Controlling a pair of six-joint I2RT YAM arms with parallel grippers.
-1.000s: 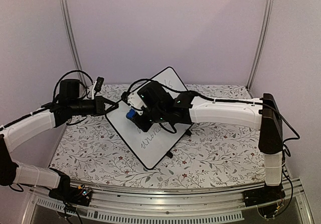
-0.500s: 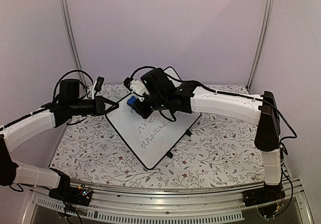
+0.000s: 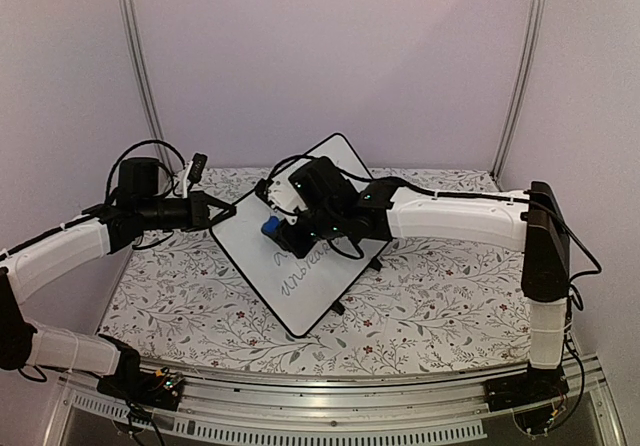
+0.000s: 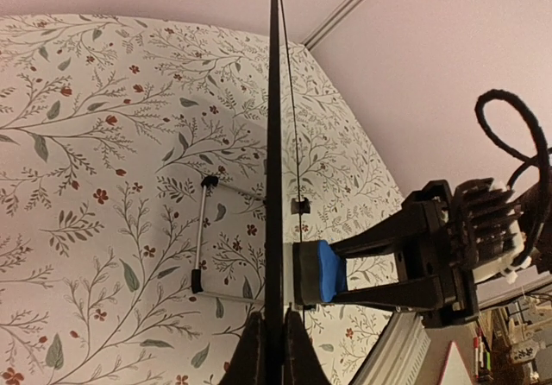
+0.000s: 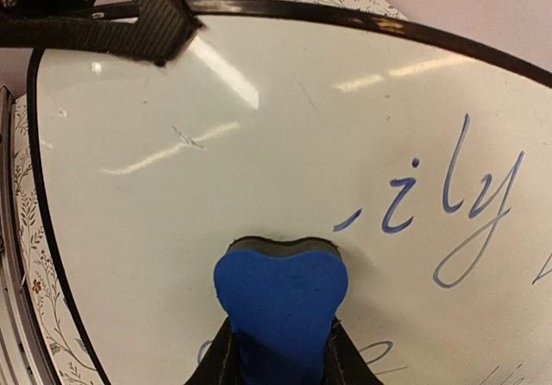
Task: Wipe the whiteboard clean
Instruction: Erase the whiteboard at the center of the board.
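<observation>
The whiteboard (image 3: 303, 309) stands tilted above the table with dark handwriting (image 3: 300, 278) across its middle. My left gripper (image 3: 222, 213) is shut on its left corner; in the left wrist view the whiteboard (image 4: 274, 143) shows edge-on, pinched in the left gripper (image 4: 274, 337). My right gripper (image 3: 283, 228) is shut on a blue eraser (image 3: 270, 227) whose dark felt presses flat on the board face. In the right wrist view the eraser (image 5: 280, 286) sits in the right gripper (image 5: 280, 355) on the whiteboard (image 5: 259, 117), left of blue letters (image 5: 466, 186).
A floral cloth (image 3: 430, 296) covers the table. Pale walls and metal posts (image 3: 140, 66) close in the back and sides. An aluminium rail (image 3: 320, 406) runs along the near edge. The board's wire foot (image 4: 200, 247) hangs behind it.
The right gripper swept the eraser up toward the board's far left edge, then back down and slightly right. The left gripper and the board have stayed still.
</observation>
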